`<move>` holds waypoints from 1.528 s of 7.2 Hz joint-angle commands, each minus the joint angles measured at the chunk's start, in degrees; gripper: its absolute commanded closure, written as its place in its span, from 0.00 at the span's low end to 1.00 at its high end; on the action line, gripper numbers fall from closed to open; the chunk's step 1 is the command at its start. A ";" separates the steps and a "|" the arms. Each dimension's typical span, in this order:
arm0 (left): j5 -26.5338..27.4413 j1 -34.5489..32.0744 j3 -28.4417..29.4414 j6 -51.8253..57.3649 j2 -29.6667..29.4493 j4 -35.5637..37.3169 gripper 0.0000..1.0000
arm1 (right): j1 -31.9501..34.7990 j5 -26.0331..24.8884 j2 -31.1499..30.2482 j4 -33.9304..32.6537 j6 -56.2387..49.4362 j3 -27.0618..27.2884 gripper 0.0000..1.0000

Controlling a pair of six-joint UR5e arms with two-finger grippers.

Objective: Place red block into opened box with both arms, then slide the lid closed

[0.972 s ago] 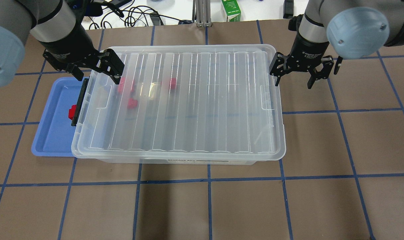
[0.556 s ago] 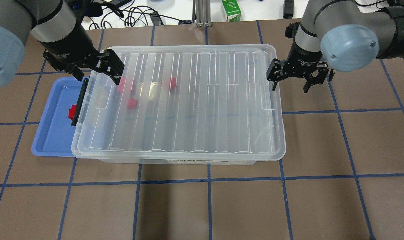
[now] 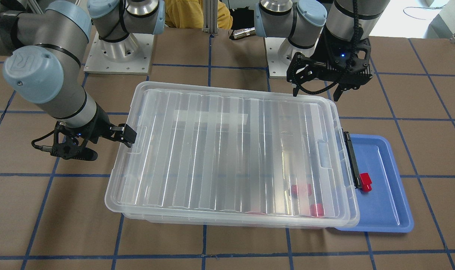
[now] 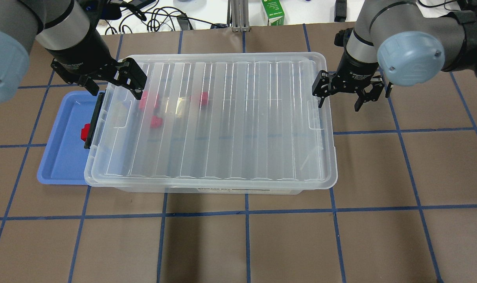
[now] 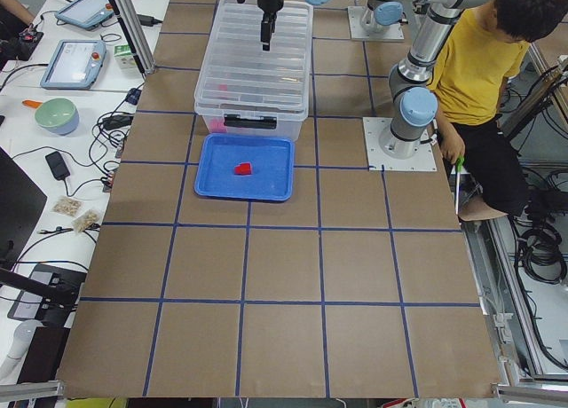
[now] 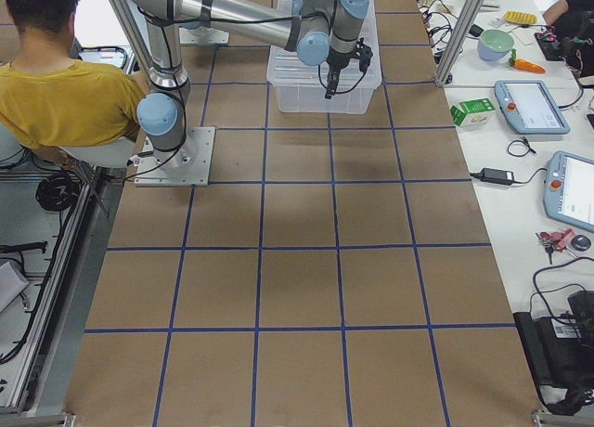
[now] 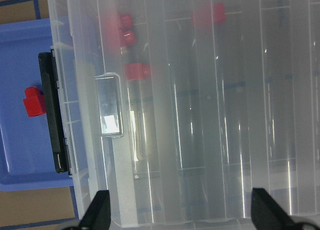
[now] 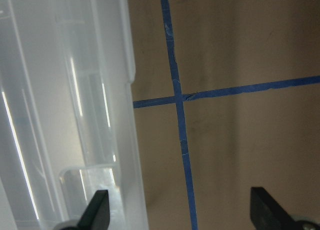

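Hovering wide open on both sides, folks: my right gripper [image 4: 339,104] hangs at the 3 o'clock short end of the lid [image 4: 222,118], nothing held. Its inner finger is right at that edge by the notch, contact too close to call, and its outer finger is out over the table [image 4: 419,177]. My left gripper [image 4: 114,84] is spread just as wide above the lid's 10 o'clock corner, empty too. By my read sliding the lid open is the step in hand, and it looks near home, though I cannot tell whether it is fully seated. To do it well I'd hook the notch at that short edge and pull straight toward 3 o'clock. The left side should steady the box so the sheet neither skews nor rides up over the box [image 4: 207,190] rim. The lid's long axis runs 9 to 3, ribs crossing 12 to 6, with a notch at each short end. Under it three reds cluster toward 9 to 10 o'clock. The clearest red block [image 4: 156,122] is blurred by plastic, so I can't tell which way its stub points. One more sits in the blue tray [image 4: 61,161] at 9 o'clock, just beside the black bar [image 4: 93,122].
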 commanded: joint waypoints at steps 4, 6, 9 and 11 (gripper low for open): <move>0.07 0.00 -0.01 0.00 0.00 0.00 0.00 | -0.65 -0.50 0.57 0.23 -4.93 0.05 0.00; -0.02 0.00 -0.01 0.00 0.00 0.00 0.00 | -1.00 -0.59 0.93 -0.03 -5.84 0.05 0.00; -0.02 0.00 -0.01 0.00 0.00 -0.09 0.00 | -3.80 -1.46 0.93 -0.30 -8.56 -0.04 0.00; 0.07 0.00 -0.01 -0.09 0.00 0.00 0.00 | -5.65 -2.87 0.93 -0.30 -11.73 -0.13 0.00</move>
